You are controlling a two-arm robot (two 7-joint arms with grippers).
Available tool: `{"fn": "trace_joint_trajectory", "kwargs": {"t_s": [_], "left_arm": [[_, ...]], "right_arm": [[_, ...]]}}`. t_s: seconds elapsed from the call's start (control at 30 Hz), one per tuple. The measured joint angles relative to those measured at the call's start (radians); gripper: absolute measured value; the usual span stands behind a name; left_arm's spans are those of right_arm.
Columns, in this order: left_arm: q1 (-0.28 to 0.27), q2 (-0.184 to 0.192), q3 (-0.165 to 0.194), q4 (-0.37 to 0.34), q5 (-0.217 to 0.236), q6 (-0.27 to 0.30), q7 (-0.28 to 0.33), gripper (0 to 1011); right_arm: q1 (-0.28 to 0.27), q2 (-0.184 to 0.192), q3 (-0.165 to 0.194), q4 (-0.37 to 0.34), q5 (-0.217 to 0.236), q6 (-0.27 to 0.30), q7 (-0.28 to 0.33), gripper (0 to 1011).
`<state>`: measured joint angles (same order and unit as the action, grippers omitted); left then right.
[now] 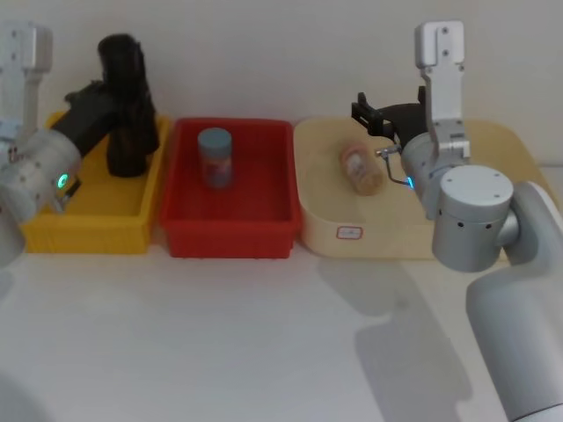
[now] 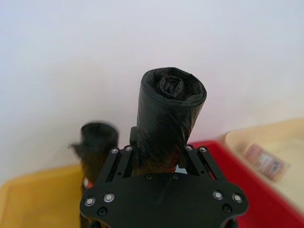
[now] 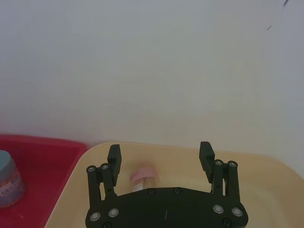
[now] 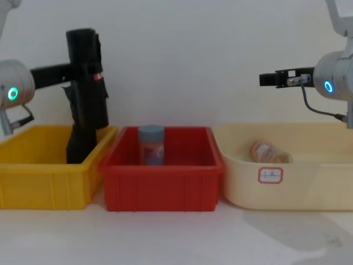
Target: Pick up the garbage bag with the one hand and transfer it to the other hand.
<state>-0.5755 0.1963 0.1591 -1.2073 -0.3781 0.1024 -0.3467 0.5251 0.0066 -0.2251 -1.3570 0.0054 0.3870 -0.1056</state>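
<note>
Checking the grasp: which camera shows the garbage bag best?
The left wrist view: the garbage bag sits close and centred, gripped by the left claw. Head and chest views show it farther off, overlapping another black roll.

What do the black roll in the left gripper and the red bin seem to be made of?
The garbage bag, clamped in the left gripper, looks like thin, soft plastic film with a slight sheen: it is wrinkled, and wound layers show at its top. The red bin seems to be rigid moulded plastic, smooth and semi-glossy, with straight walls and an even rim.
</note>
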Motion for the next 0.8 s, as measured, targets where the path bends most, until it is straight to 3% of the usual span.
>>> {"fn": "trace_joint_trajectory", "kwargs": {"t_s": [0.3, 0.8], "left_arm": [[-0.075, 0.008, 0.016, 0.020, -0.045, 0.035, -0.089, 405], [-0.221, 0.001, 0.068, 0.149, -0.111, 0.055, -0.293, 405]], "right_arm": [[0.006, 0.015, -0.004, 0.001, -0.007, -0.017, 0.022, 1002], [0.039, 0.082, -0.033, 0.006, 0.001, -0.056, 0.181, 1001]]}}
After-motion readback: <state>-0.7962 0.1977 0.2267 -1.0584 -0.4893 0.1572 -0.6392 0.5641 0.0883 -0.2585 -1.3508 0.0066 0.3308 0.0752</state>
